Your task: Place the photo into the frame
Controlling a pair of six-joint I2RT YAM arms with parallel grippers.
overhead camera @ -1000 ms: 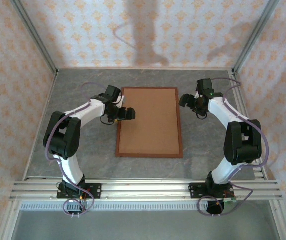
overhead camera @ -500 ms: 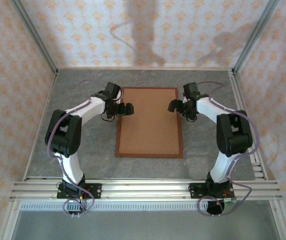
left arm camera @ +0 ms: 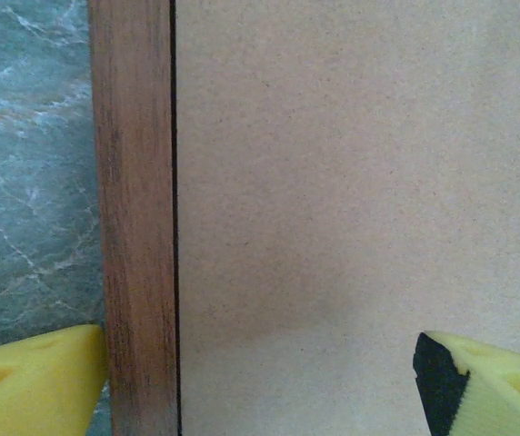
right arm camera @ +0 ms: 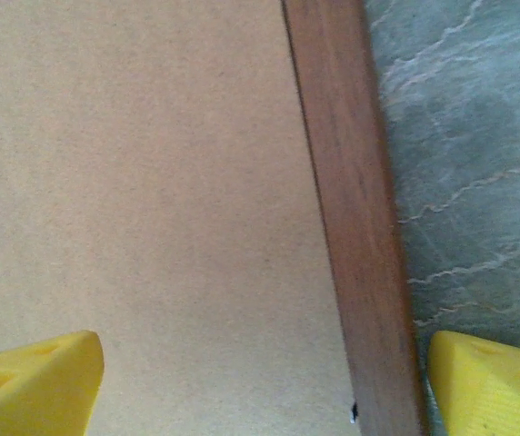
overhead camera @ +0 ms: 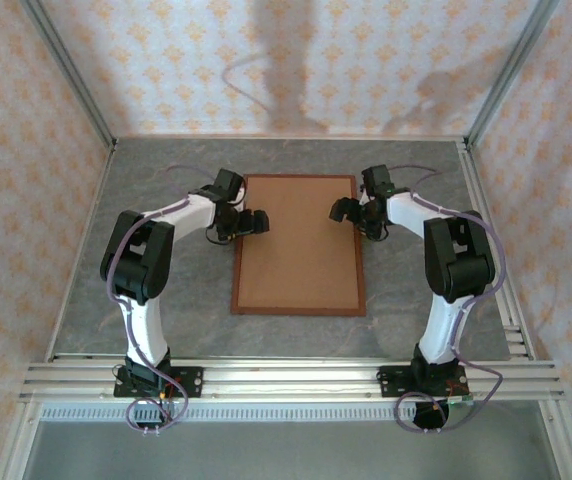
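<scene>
- Tabletop [overhead camera: 411,290]: grey marbled surface that carries everything listed here.
- Left gripper [overhead camera: 257,222]: on the frame's left rail, in the half toward the tabletop's far edge. The pincer is released and spread wide. One yellow pad [left arm camera: 33,386] sits just outside the rail and the other is over the board. It grasps nothing. Over the last second it has kept to this rail, edging slightly toward the far edge.
- Frame [overhead camera: 299,311]: reddish-brown wood, lying flat at the middle of the tabletop with its long sides running near to far. It has not moved.
- Backing board [overhead camera: 301,255]: plain brown, fills the frame's opening and is also unmoved. Whether the photo already lies beneath it cannot be told.
- Right gripper [overhead camera: 339,211]: has swung in from beyond the frame's right side and now stands across the right rail, opposite the left gripper. The pincer is released and wide, with one pad over the board and one outside the rail, holding nothing.
- Reading: with both pincers now astride opposite rails, a two-sided hold on the frame looks prepared. Neither side has yet closed.
</scene>
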